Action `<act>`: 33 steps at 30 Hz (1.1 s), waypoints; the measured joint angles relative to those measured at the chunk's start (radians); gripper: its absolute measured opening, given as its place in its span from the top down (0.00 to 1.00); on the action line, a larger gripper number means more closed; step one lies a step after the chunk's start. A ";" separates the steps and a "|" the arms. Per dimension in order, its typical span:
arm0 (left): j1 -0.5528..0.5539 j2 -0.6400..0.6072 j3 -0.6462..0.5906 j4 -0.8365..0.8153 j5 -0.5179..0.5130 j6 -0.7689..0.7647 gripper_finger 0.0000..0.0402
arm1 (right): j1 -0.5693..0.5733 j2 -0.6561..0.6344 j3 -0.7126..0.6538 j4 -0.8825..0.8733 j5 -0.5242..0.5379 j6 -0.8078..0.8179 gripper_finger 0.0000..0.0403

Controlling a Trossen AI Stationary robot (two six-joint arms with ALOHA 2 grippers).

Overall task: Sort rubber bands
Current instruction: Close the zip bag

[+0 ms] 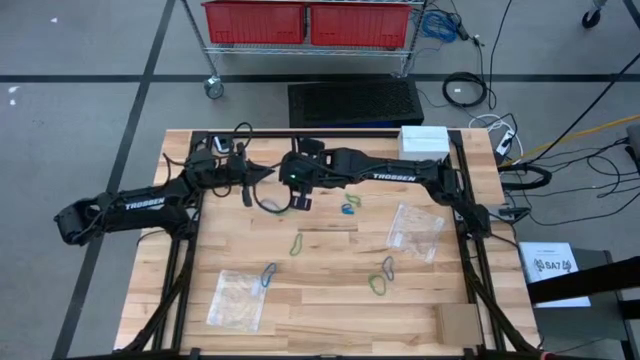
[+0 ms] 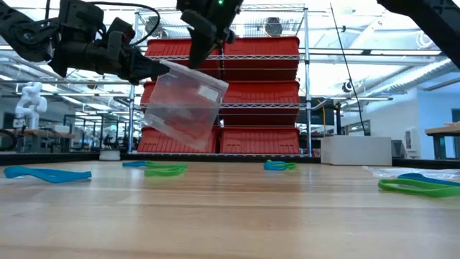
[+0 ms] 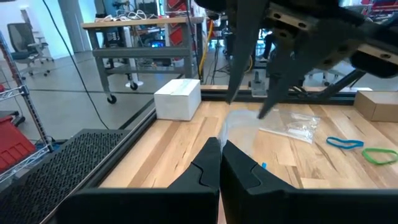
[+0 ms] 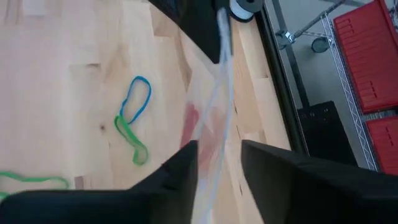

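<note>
Above the far half of the wooden table (image 1: 330,290), the left claw (image 2: 152,70) is pinching one edge of a clear plastic bag (image 2: 185,106) with its fingers pressed fully together, while the right claw (image 4: 217,163) is hanging over the bag's mouth with its fingers parted narrowly, the thin film running between them. The rubber bands (image 1: 382,278) are lying scattered on the table below and nearer than both claws, in blue and green, with something reddish seemingly showing through the bag. The likely risk is the limp bag sagging or slipping from the single pinch, spilling whatever it holds. Two more clear bags (image 1: 414,229) are resting on the boards; red bins (image 2: 259,68) on wire shelving are filling the room behind.
</note>
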 joint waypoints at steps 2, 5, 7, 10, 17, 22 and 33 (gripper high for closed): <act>0.000 0.000 0.000 -0.001 -0.010 0.000 1.00 | 0.005 -0.001 0.000 -0.001 0.001 -0.020 0.66; 0.000 0.000 0.000 -0.012 -0.048 0.001 1.00 | 0.017 -0.022 0.000 -0.041 0.009 -0.029 0.62; 0.000 0.000 0.000 -0.025 -0.083 0.007 1.00 | 0.025 -0.042 0.001 -0.097 0.027 -0.011 0.62; 0.000 0.000 0.000 -0.053 -0.149 0.029 1.00 | 0.035 -0.061 0.001 -0.212 0.068 0.048 0.63; -0.010 0.000 0.008 -0.148 -0.330 0.090 1.00 | 0.002 -0.076 -0.080 -0.327 0.065 0.158 0.68; -0.066 0.000 0.070 -0.320 -0.527 0.153 1.00 | -0.027 -0.141 -0.290 -0.177 0.004 0.167 0.69; -0.286 0.014 0.142 -0.427 -0.823 0.216 1.00 | -0.065 -0.506 -1.040 0.444 -0.183 0.354 0.69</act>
